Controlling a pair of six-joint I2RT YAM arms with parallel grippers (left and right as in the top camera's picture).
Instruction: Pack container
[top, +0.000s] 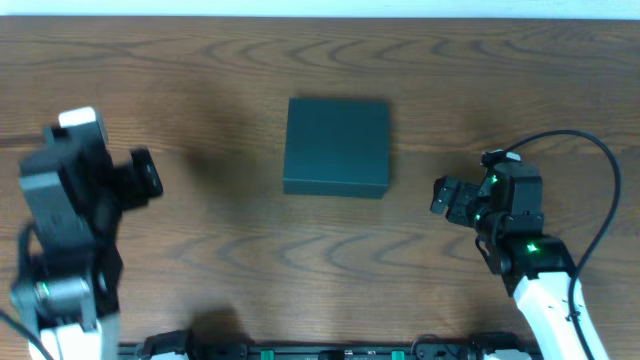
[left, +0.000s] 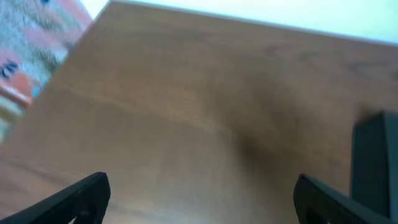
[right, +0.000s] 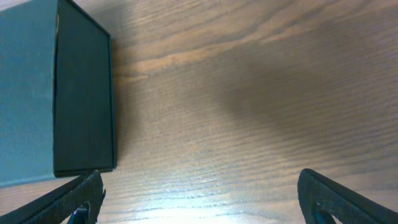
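Wood-grain table (top: 200, 70) carries a dark teal container (top: 337, 145), its lid shut, standing flat between two robot arms. The left gripper (top: 146, 177) hangs well apart from the container's left side, fingers spread wide and holding nothing. The right gripper (top: 445, 196) hovers near its right side, likewise spread and empty.

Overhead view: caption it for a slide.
Closed teal-green container on table between left gripper and right gripper, neither touching it.
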